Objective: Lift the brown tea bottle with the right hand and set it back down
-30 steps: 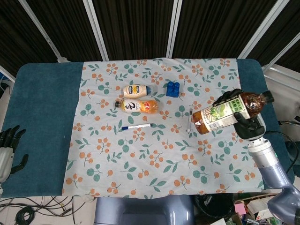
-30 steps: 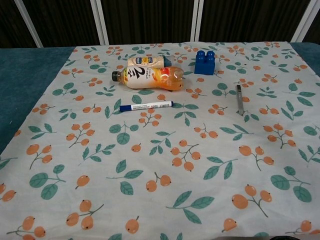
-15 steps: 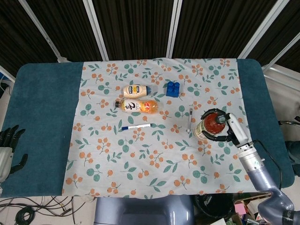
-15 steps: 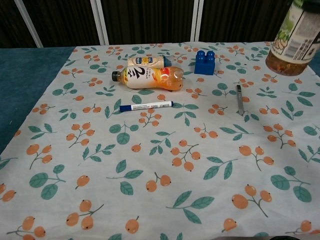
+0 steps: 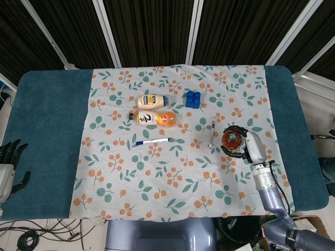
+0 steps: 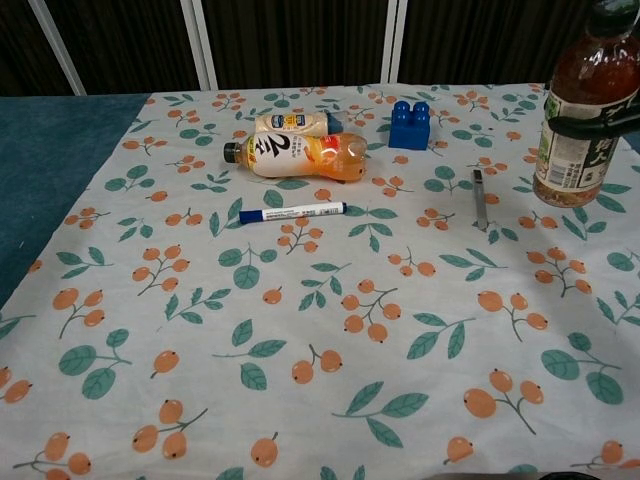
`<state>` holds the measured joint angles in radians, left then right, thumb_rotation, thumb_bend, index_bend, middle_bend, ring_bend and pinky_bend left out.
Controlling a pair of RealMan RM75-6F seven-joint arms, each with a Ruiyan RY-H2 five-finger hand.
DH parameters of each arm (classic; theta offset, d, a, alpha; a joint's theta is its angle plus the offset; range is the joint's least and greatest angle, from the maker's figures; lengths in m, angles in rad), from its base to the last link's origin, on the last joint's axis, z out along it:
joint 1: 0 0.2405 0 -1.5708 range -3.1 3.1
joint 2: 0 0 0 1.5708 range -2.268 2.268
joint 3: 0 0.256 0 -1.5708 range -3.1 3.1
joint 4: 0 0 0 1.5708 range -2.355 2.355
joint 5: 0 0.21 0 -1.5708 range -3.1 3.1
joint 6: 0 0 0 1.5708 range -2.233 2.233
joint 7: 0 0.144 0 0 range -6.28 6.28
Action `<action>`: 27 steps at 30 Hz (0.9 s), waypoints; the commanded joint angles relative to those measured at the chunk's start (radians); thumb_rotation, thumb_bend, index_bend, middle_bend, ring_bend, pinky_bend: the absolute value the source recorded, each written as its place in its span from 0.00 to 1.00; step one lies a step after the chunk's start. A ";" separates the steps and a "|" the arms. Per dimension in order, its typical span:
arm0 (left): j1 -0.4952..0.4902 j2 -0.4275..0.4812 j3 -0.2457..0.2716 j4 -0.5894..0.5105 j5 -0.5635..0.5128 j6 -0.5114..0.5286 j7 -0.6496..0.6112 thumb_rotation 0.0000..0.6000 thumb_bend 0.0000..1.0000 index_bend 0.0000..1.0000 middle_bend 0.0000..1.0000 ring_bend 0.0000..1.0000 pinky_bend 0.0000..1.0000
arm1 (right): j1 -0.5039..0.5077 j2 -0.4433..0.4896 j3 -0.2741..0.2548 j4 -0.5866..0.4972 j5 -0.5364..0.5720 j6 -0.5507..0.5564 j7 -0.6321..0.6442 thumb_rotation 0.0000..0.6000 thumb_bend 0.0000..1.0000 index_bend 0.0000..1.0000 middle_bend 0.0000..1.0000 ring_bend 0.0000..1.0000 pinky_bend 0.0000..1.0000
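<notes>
The tea bottle (image 6: 583,115) has come down and turned upright: 1 second ago it was held high and tilted over the right edge of the cloth, half a second ago it hung tipped in the air, and it now stands on or just above the flowered cloth (image 5: 157,172), right of the small grey tool (image 6: 481,197). Whether its base touches the cloth cannot be told. In the chest view its cap is cut off by the top edge, and only 1 dark finger (image 6: 600,124) shows, crossing its label. In the head view the bottle is seen from above, so its body is hidden under its own shoulder and the right hand (image 5: 245,146). The right hand's fingers curl around the bottle's upper body, holding it. The left hand (image 5: 10,164) rests at the near left table edge, partly cut off, fingers apart and holding nothing.
</notes>
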<state>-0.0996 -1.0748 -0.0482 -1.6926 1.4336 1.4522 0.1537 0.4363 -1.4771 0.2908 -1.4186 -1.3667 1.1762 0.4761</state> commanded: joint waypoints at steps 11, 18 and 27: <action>-0.002 0.001 -0.001 -0.001 -0.006 -0.006 0.004 1.00 0.39 0.12 0.02 0.01 0.10 | 0.042 -0.076 0.006 0.108 0.087 -0.099 0.094 1.00 0.45 0.52 0.50 0.62 0.79; -0.003 0.002 -0.001 -0.002 -0.008 -0.007 0.004 1.00 0.39 0.12 0.02 0.01 0.10 | 0.052 -0.121 0.004 0.175 0.094 -0.113 0.137 1.00 0.44 0.52 0.49 0.61 0.79; -0.003 0.002 -0.001 -0.002 -0.009 -0.008 0.003 1.00 0.39 0.12 0.02 0.01 0.10 | 0.063 -0.155 -0.021 0.219 0.065 -0.117 0.149 1.00 0.38 0.44 0.40 0.54 0.66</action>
<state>-0.1029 -1.0725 -0.0496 -1.6947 1.4249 1.4440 0.1566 0.4970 -1.6292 0.2735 -1.2030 -1.2976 1.0619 0.6235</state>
